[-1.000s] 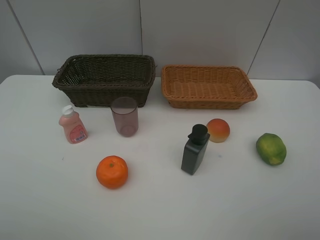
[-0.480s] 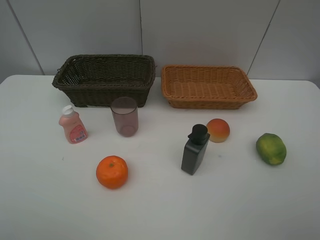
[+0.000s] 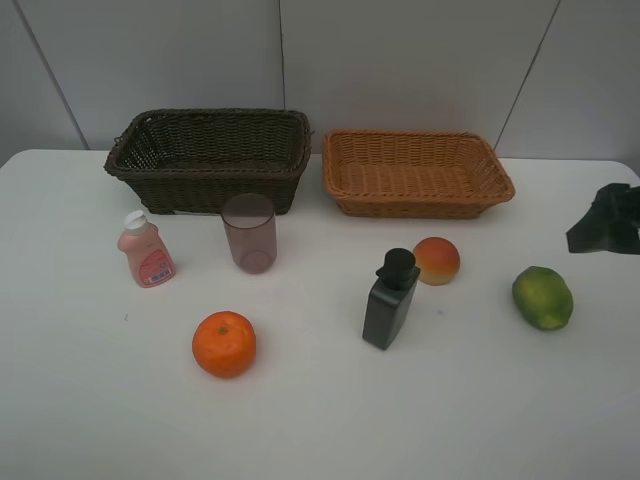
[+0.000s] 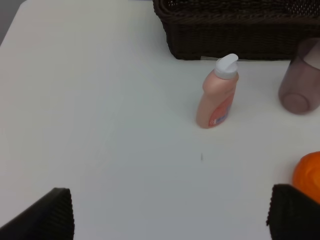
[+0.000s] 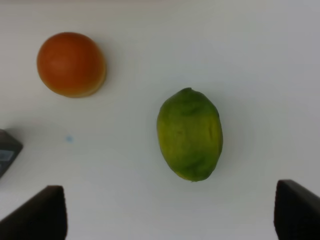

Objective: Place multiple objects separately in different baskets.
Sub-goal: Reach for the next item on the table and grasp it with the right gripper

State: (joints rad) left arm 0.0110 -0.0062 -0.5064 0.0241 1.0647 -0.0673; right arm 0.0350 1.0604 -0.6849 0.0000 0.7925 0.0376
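Wide-open right gripper (image 5: 170, 212) moving in over the green citrus (image 5: 190, 134), holding nothing

The citrus sits just ahead of its tips with bare table (image 5: 250, 50) all round. The peach (image 5: 71, 64) and black bottle (image 5: 7, 152) are further off to one side. The left gripper (image 4: 170, 215) gapes too, also holding nothing: pink bottle (image 4: 216, 97) ahead, dark basket (image 4: 235, 40) behind that, cup (image 4: 300, 82) and orange (image 4: 307, 170) off sideways. The tan basket (image 3: 420, 207) is by the far edge.

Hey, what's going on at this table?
Nothing is held yet. The dark brown woven wicker basket and the light orange-tan woven wicker basket both sit empty. The robot's right tool is moving in open above the oval green citrus fruit; its left tool hangs open facing the pink white-capped bottle.
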